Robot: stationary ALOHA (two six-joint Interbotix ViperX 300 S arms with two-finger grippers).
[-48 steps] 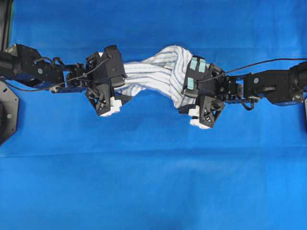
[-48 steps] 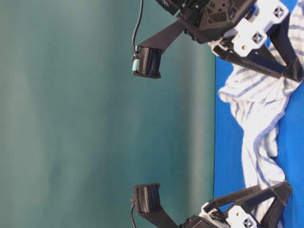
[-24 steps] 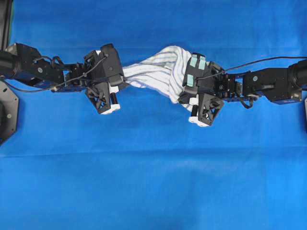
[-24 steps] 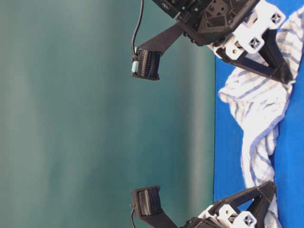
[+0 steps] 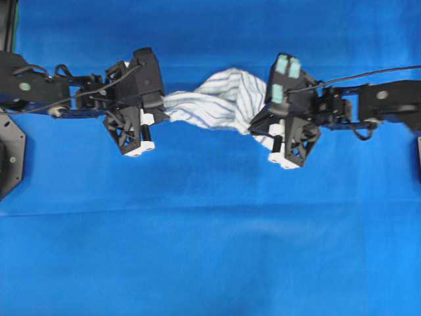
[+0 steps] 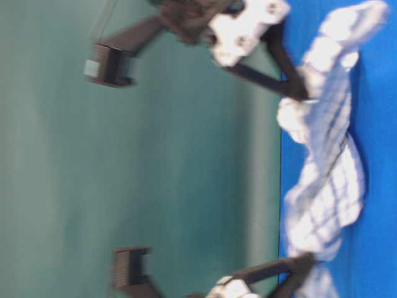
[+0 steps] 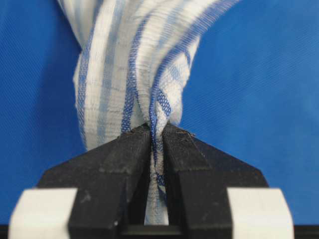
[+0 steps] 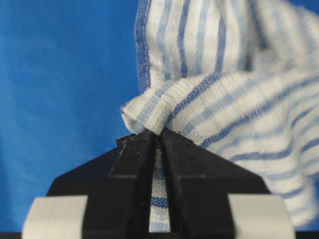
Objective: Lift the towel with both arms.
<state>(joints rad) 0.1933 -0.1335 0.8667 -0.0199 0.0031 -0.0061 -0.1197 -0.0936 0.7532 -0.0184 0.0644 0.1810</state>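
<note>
the towel (image 5: 220, 99) hangs bunched and twisted between the two arms, over the far half of the blue sheet (image 5: 210, 250), roughly midway left to right. in the overhead view the left gripper (image 5: 152, 117) meets its left end and the right gripper (image 5: 262, 125) its right end, but the black housings cover both contact points, so the grip itself cannot be read from there.

the wrist views settle it. in the left wrist view the left gripper (image 7: 156, 137) has its fingers (image 7: 119, 159) drawn narrow, pinching a gathered fold of the towel (image 7: 134, 64), a strip of striped cloth showing in the slit between them. in the right wrist view the right gripper (image 8: 157, 137) is likewise pressed close on a folded edge of the towel (image 8: 239, 99), cloth visible in the gap between its fingers (image 8: 192, 164).

the table-level view is turned sideways and heavily blurred. the towel (image 6: 329, 180) shows as a pale twisted rope against the blue, with the dark tips of both grippers at its ends. whether the middle of the cloth touches the sheet cannot be told. both arms are cut off at the frame edges in the overhead view, and the right end of the towel is partly hidden under the right wrist.
</note>
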